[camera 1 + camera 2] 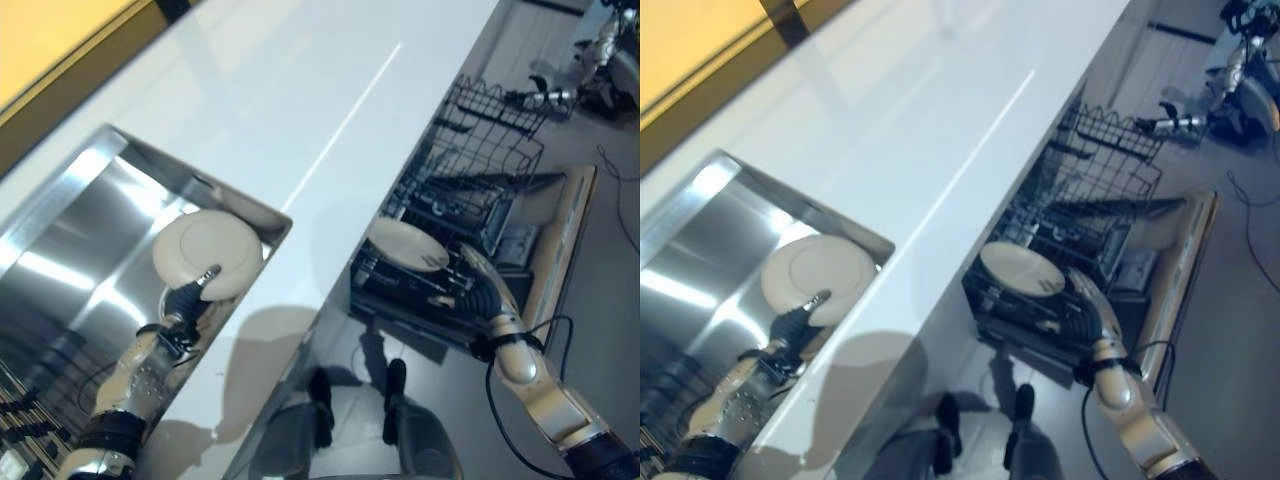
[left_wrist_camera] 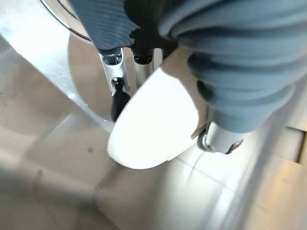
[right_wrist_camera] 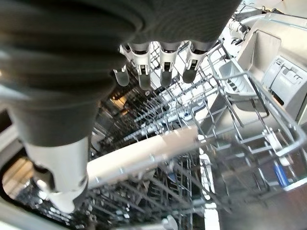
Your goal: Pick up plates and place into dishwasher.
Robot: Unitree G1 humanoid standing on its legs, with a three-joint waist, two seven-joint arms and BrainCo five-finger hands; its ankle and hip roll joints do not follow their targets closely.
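One cream plate (image 1: 405, 244) already sits in the lower dishwasher rack (image 1: 420, 290), right of centre in the left eye view, lying tilted among the wire tines rather than standing upright in a slot. The right hand (image 1: 483, 283) hovers just beside it at the rack's near edge; in the right wrist view its fingers (image 3: 164, 72) hang straight and loose above the wires, holding nothing, with the plate's rim (image 3: 144, 151) below them. So that plate looks delivered and let go.

A second cream plate (image 1: 205, 254) is at the left of the frame, in the stainless sink (image 1: 70, 240), leaning at an angle near the sink's right wall. The left hand (image 1: 187, 300) has it from below: the left wrist view shows the plate (image 2: 156, 120) pinched between the fingers (image 2: 115, 84) behind it and the thumb (image 2: 218, 139) at its edge, so the hand is clamped on it.

Judged from this, the task is about halfway: one plate racked, one gripped but not yet out of the sink. What remains is carrying it over the white countertop (image 1: 300, 120) to the open dishwasher door (image 1: 560, 230) at the right and setting it in the rack. Whether more plates wait in the sink cannot be told
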